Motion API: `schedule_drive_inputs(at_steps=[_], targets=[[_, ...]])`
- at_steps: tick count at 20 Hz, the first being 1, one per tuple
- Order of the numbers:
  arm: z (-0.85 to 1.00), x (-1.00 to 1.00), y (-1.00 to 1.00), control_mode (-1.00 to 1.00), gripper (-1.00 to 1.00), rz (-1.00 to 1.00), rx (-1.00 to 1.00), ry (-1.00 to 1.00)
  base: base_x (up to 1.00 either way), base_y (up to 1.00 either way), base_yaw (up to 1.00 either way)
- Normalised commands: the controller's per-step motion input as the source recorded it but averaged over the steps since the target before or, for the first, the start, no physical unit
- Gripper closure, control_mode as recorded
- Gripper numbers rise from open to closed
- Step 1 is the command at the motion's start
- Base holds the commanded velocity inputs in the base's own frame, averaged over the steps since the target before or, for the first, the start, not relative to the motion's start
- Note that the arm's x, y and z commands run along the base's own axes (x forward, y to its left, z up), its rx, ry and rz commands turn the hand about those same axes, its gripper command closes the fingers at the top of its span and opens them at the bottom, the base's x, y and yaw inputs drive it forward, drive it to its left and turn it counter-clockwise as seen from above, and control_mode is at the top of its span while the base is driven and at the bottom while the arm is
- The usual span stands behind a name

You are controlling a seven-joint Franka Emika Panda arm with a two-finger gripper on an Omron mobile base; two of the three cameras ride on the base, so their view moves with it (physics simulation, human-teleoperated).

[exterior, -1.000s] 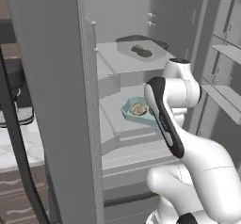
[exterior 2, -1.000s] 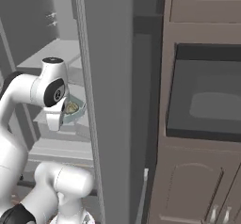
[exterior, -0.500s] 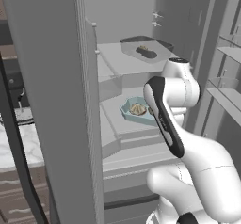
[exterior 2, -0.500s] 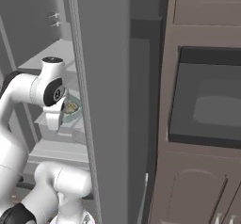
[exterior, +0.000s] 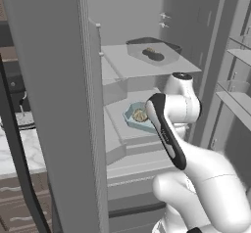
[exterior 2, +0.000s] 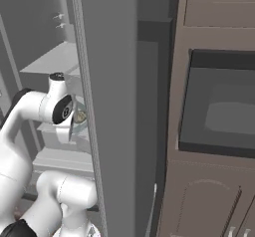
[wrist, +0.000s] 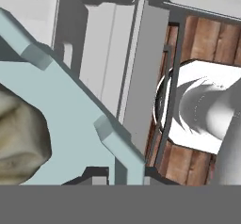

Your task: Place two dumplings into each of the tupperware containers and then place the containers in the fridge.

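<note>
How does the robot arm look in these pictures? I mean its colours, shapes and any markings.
The arm is glossy white, built of thick rounded segments. A long black stripe runs along one link, and a dark round joint cap sits at one joint. No cables or lettering are visible.

fridge door [exterior: 54,104] tight on left, shelf [exterior: 147,63] low overhead

- We see the fridge [exterior 2: 112,96] door edge-on, our arm [exterior 2: 37,106] reaching inside.
- A dumpling [exterior 2: 79,116] shows beside our wrist.
- The dark microwave [exterior 2: 219,106] sits right.
</note>
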Motion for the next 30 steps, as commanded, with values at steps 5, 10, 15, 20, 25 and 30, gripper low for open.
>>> schedule_drive_inputs(at_steps=[5, 10, 15, 20, 25, 30], targets=[[-0.58, 0.71, 0.0, -1.0, 1.0, 0.0, 0.01, -0.1, 0.0, 0.0, 0.0], [-0.55, 0.54, 0.0, -1.0, 1.0, 0.0, 0.05, -0.18, 0.0, 0.0, 0.0], [-0.07, 0.81, 0.01, -1.0, 1.0, 0.0, 0.03, 0.0, 0.0, 0.0, 0.0], [-0.15, 0.71, 0.01, -1.0, 1.0, 0.0, 0.01, -0.04, 0.0, 0.0, 0.0], [0.0, 0.67, 0.03, -1.0, 1.0, 0.0, 0.01, 0.02, 0.0, 0.0, 0.0], [-0.03, 0.55, 0.01, -1.0, 1.0, 0.0, 0.0, 0.02, 0.0, 0.0, 0.0]])
